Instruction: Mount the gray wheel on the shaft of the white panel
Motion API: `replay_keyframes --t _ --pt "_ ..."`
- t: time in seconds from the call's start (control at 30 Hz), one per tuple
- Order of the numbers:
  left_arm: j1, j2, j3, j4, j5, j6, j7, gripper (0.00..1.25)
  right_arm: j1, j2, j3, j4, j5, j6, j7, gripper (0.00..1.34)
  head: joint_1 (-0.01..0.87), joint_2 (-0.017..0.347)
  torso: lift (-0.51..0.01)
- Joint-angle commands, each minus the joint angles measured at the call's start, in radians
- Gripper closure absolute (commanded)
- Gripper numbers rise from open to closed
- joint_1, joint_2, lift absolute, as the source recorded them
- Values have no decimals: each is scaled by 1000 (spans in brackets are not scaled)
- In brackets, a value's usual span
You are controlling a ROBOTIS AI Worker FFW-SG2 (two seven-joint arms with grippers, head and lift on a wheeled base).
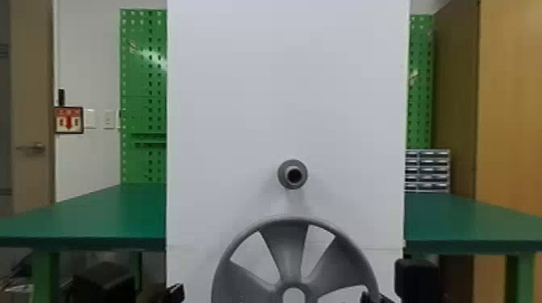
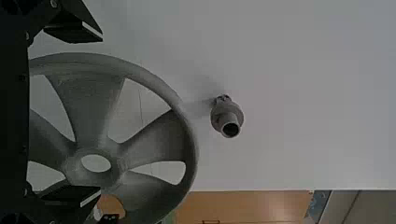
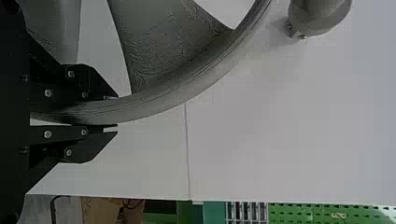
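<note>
Wheel (image 1: 285, 250) med gray, fine wavy lines on a spoke in R wrist view; panel (image 1: 282, 80) plain wht; shaft (image 1: 283, 181) gray w/ blk bore; L gripper (image 1: 175, 293) & R gripper (image 1: 373, 298) blk; pegboard (image 1: 139, 80) grn, rows of dk holes; table (image 1: 101, 213) dk grn; sign (image 1: 68, 120) red/wht, blk frame

Left end effector (image 1: 176, 293) wide apart, right end effector (image 1: 372, 297) narrowly pinched

gray wheel (image 1: 287, 250) cut off at head view's bottom, shaft (image 3: 322, 16) cropped in right wrist view
</note>
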Motion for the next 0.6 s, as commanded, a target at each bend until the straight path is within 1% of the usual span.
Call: replay_keyframes --t 0.0,0.13,0.2,0.57 --pt "-8 2 -7 5 1 3 0 130 -30 -1 8 -47 -30 48 -44 1205 34 31 -490" --pt "-11 2 -12 9 4 5 0 130 -62 -10 13 -81 -46 82 -85 1205 34 31 -490" --pt "-14 2 -13 11 3 5 0 130 -74 -10 16 -89 -47 87 -96 1205 34 31 -490" --pt "-20 5 -21 18 6 8 0 130 -157 -21 24 -101 -85 117 -159 1205 34 31 -490"
